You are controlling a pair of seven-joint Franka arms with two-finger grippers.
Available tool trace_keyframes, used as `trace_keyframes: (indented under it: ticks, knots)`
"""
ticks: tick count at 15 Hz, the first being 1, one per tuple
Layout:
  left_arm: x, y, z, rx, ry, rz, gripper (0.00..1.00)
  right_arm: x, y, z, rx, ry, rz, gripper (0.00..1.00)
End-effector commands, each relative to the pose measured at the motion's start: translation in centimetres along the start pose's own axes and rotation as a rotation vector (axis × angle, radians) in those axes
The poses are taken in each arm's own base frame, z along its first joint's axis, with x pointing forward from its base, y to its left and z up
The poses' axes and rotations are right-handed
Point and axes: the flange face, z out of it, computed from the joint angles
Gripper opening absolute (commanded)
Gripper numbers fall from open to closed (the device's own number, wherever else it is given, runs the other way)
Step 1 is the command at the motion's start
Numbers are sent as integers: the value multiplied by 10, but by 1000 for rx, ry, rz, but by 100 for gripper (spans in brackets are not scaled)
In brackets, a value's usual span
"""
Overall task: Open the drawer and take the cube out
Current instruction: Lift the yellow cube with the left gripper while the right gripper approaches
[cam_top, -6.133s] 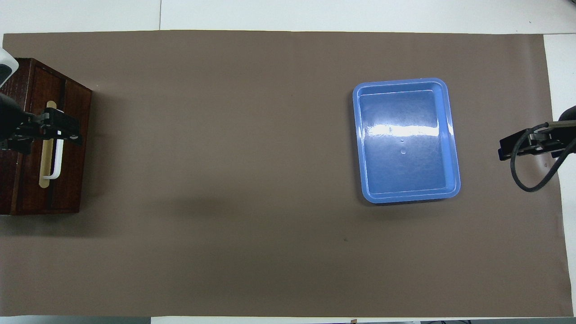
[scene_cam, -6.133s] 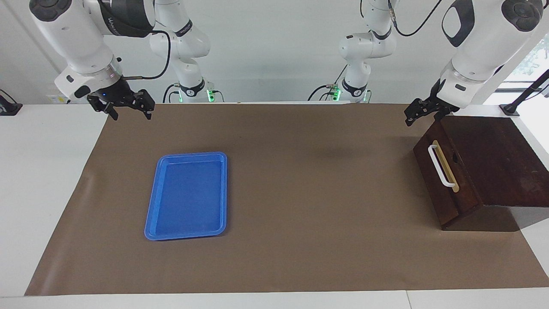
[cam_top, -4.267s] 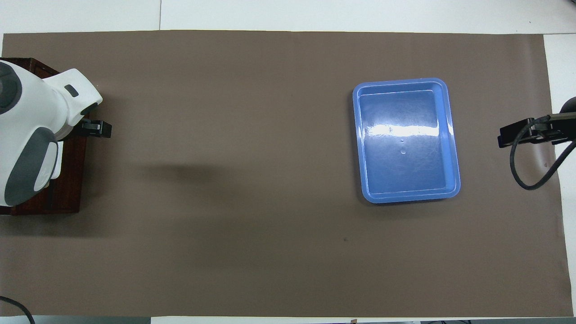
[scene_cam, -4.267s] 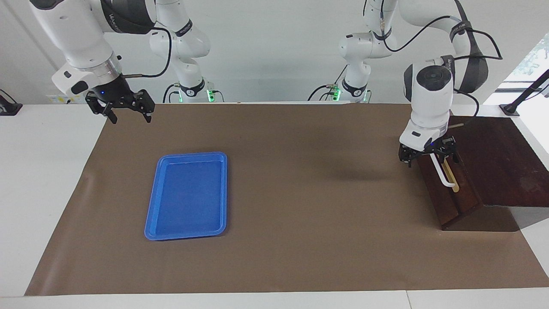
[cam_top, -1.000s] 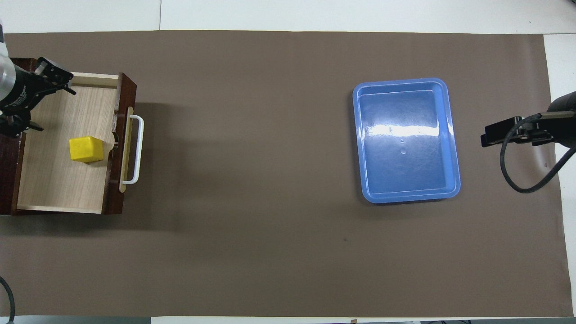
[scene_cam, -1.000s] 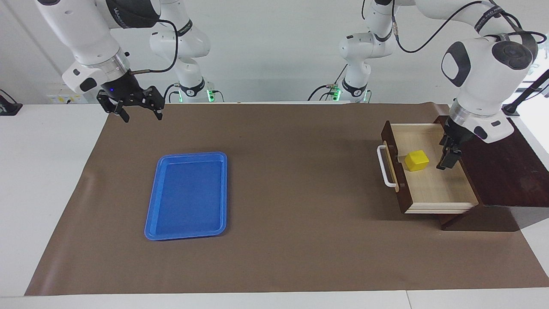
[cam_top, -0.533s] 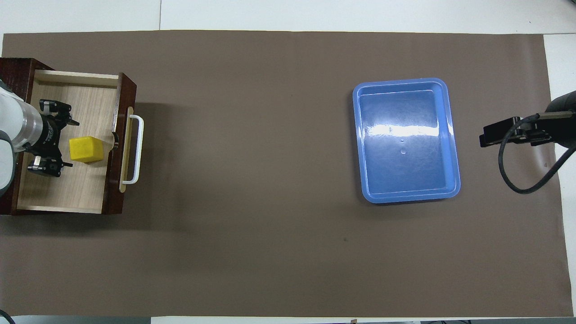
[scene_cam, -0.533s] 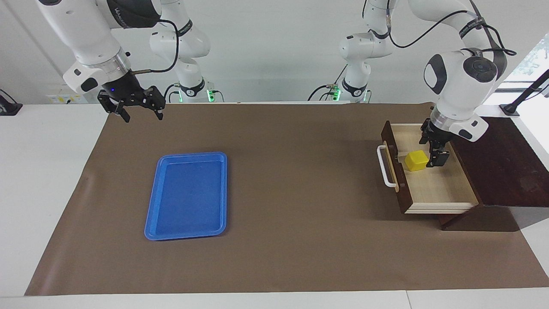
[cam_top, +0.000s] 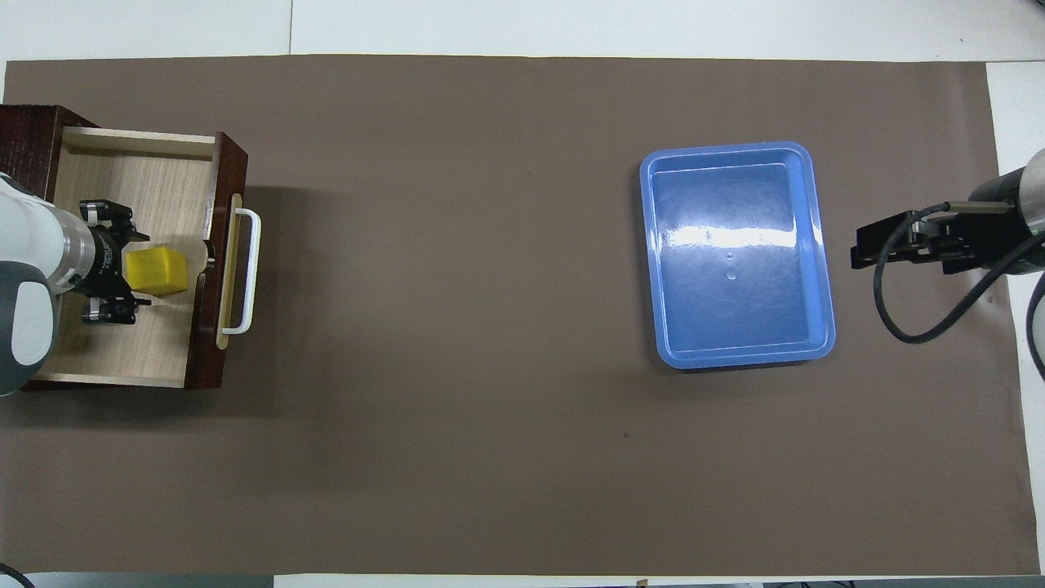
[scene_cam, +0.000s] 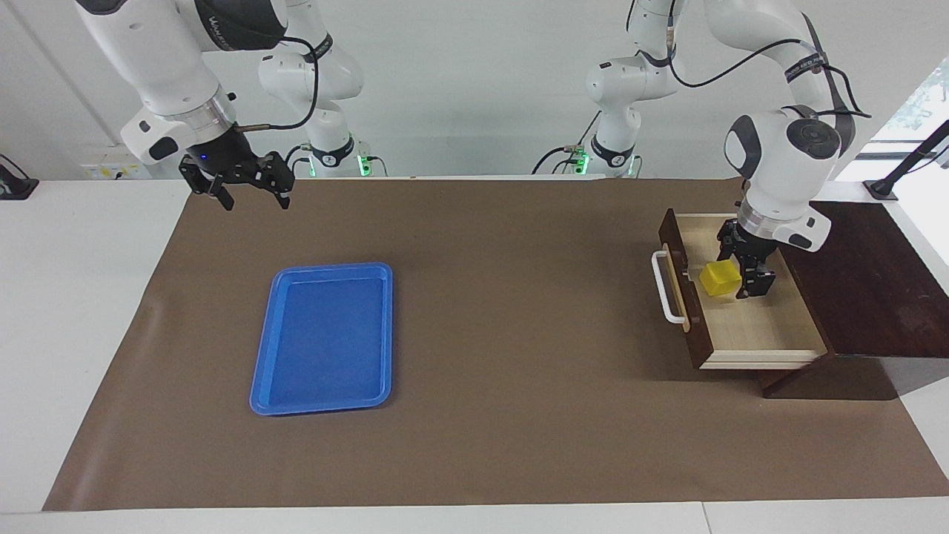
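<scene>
The dark wooden drawer [scene_cam: 749, 330] is pulled out of its dark box [scene_cam: 867, 282] at the left arm's end of the table, white handle [scene_cam: 667, 289] facing the table's middle. It also shows in the overhead view [cam_top: 131, 171]. The yellow cube [scene_cam: 719, 278] sits on the drawer's pale floor close to the drawer front, and shows in the overhead view [cam_top: 157, 271]. My left gripper [scene_cam: 744, 271] is down in the drawer, open, with its fingers to either side of the cube's box-side end [cam_top: 122, 269]. My right gripper [scene_cam: 248, 189] is open and waits in the air over the table's edge at the right arm's end.
A flat blue tray [scene_cam: 322, 337] lies on the brown mat toward the right arm's end, empty, and shows in the overhead view [cam_top: 735, 253]. The right gripper [cam_top: 878, 245] hangs beside it. The brown mat [scene_cam: 519, 334] stretches between tray and drawer.
The left gripper pulled the drawer open, let go of the handle, swung over the box and came down in the drawer to the cube. The right gripper drifted slightly toward the tray.
</scene>
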Motion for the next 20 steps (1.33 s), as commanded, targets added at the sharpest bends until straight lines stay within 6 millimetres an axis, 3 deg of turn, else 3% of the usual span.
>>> trace_keyframes:
  ticks: [1, 2, 4, 5, 7, 8, 10, 15, 18, 20]
  knots:
    - [-3, -4, -4, -20, -13, -27, 15, -15, -14, 11, 53, -28, 123, 100]
    - [-2, -1, -9, -21, -12, -25, 0, -17, -22, 17, 62, -34, 165, 100]
    - [-6, 14, -26, 16, 3, -5, 0, -19, -38, 30, 115, -65, 269, 100]
    - [-10, 24, -47, 40, 9, 4, 0, -18, -43, 33, 146, -80, 344, 100]
    - [-36, 39, -82, 92, 5, 31, 0, -21, -76, 52, 180, -125, 434, 100]
    - [-58, 38, -98, 108, 6, 64, 0, -20, -88, 60, 207, -149, 518, 100]
    - [-103, 28, -109, 117, 5, 55, 0, -19, -121, 76, 254, -197, 621, 100]
    - [-233, -10, -122, 94, -71, -80, 0, -16, -185, 120, 340, -295, 839, 100]
    - [-287, -37, -124, 68, -113, -194, 0, -17, -227, 145, 397, -348, 965, 100]
    - [-319, -59, -116, 63, -118, -196, 0, -20, -241, 153, 434, -372, 1029, 100]
